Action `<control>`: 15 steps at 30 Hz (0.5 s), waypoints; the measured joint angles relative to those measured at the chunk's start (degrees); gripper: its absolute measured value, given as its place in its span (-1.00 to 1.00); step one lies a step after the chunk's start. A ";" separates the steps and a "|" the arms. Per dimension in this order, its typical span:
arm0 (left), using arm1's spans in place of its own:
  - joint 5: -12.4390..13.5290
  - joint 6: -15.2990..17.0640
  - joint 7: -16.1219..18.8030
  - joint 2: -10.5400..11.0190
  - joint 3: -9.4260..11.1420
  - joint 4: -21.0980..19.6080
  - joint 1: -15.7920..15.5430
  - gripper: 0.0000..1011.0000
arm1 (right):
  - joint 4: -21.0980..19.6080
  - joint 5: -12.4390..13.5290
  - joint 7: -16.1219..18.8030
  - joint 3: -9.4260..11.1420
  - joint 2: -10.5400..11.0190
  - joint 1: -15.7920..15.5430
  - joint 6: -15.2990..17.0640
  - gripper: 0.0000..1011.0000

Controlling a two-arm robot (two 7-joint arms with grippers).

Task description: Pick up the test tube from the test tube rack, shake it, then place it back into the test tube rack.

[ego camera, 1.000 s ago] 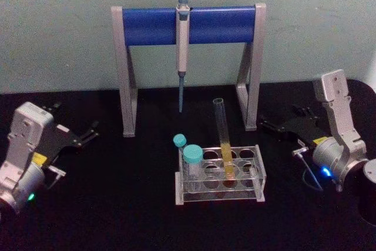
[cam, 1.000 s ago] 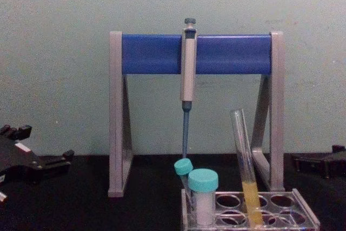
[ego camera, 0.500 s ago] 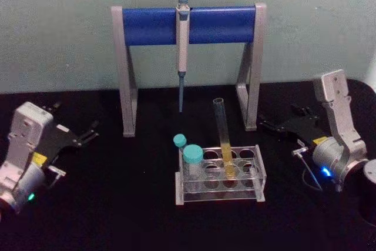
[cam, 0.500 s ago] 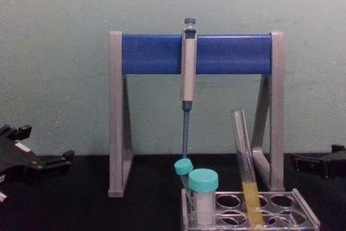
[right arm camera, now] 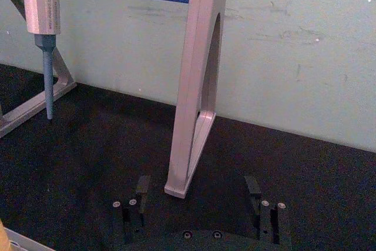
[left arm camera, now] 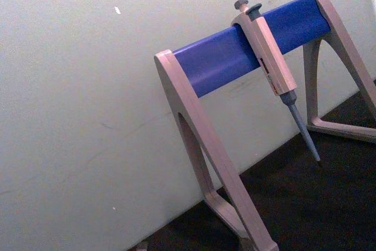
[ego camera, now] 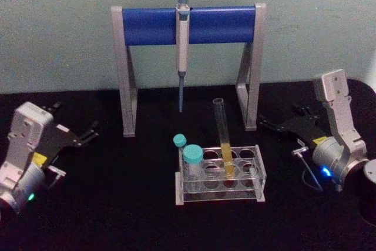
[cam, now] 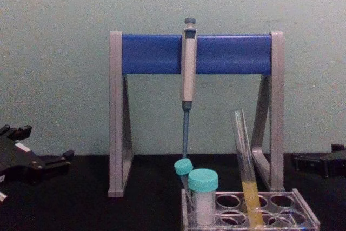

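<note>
A grey-blue pipette hangs from the grey stand's blue bar; 1 teal-capped tube stands upright, a smaller one leans left.

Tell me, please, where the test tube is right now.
In the head view, the test tube stands tilted in the rack at centre, right of the teal-capped tubes.
</note>
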 joint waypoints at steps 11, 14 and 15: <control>0.00 0.00 0.00 0.00 0.00 0.00 0.00 0.98 | 0.00 0.00 0.00 0.00 0.00 0.00 -0.01 0.98; 0.00 0.00 0.00 0.00 0.00 0.00 0.00 0.98 | 0.00 0.00 0.00 0.00 0.00 0.00 -0.01 0.98; 0.00 0.00 0.00 0.00 0.00 0.00 0.00 0.98 | 0.00 0.00 0.00 0.00 0.00 0.00 -0.01 0.98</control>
